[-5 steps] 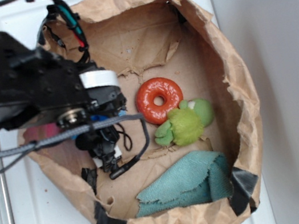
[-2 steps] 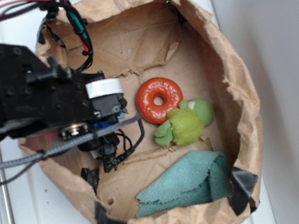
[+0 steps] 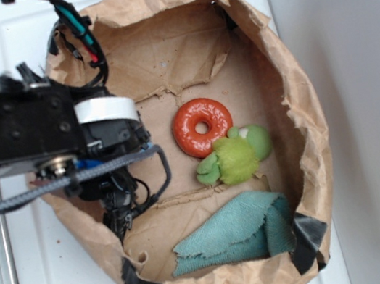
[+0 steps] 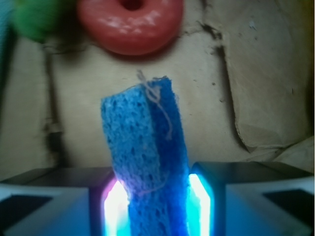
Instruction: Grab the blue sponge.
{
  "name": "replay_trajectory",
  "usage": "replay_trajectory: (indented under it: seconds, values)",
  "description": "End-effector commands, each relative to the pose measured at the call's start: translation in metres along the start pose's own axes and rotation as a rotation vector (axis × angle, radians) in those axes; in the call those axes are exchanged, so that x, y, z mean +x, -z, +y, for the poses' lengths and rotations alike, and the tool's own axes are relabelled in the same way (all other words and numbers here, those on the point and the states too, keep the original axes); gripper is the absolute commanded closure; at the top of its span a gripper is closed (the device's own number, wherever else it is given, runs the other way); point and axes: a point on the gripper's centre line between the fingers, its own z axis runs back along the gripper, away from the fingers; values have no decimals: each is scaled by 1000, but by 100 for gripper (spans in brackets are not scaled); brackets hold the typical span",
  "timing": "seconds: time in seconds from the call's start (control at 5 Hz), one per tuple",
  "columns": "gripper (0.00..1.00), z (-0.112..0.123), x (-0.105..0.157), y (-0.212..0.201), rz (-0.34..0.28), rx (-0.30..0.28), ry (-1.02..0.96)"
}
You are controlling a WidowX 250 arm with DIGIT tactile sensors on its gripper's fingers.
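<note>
Jaws held the sponge [image 4: 147, 157] clamped between them, clear of the paper liner [image 3: 181, 48]. Since a second before, the arm had drawn back left, carrying the sponge away from the ring [image 3: 203, 126]. Grasp judged complete.

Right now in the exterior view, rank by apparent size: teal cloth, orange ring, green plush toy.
1. Teal cloth, clearly largest.
2. Green plush toy and orange ring: look about alike, too close to rank.
</note>
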Motion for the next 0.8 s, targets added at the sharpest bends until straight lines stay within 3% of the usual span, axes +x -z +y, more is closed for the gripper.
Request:
replay_trajectory:
  seconds: [0.0,0.2,0.6]
  values:
    - [100,-8,44,-73,-31,-68,-67]
    - [100,-9,53,-93,-54,-88,-94]
    - [100,-14,48,-109,-105,-6,-46]
